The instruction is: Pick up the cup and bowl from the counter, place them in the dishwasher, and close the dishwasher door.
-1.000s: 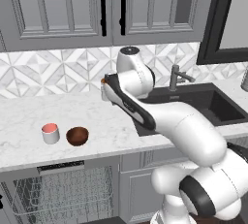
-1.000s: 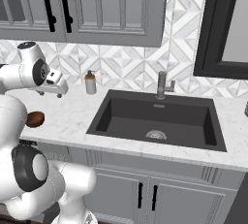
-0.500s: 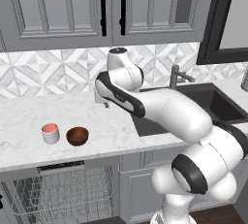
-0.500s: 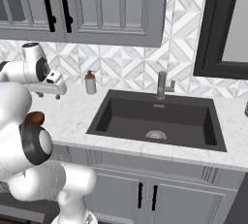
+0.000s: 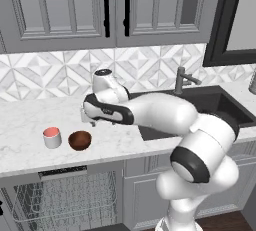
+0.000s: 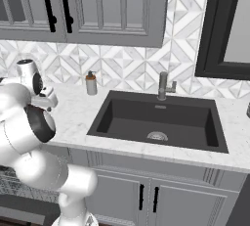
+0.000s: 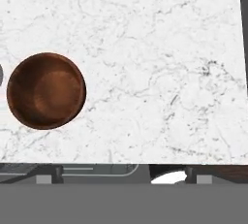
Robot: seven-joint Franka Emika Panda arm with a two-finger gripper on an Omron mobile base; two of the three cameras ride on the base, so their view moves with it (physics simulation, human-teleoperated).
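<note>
Hand [image 5: 88, 120] open, above counter [image 5: 30, 120], near bowl [image 5: 80, 140]

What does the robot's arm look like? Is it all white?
Mostly. The arm is made of fat, rounded, glossy white tubes, with dark grey-black bands at the joints, like the big ring at its elbow. A small grey-white gripper sits at its end. No cables show.

Soap dispenser [image 6: 91, 83] upright on counter [image 6: 73, 117], left of dark sink [image 6: 158, 122]; faucet [image 6: 163, 86] behind.
</note>
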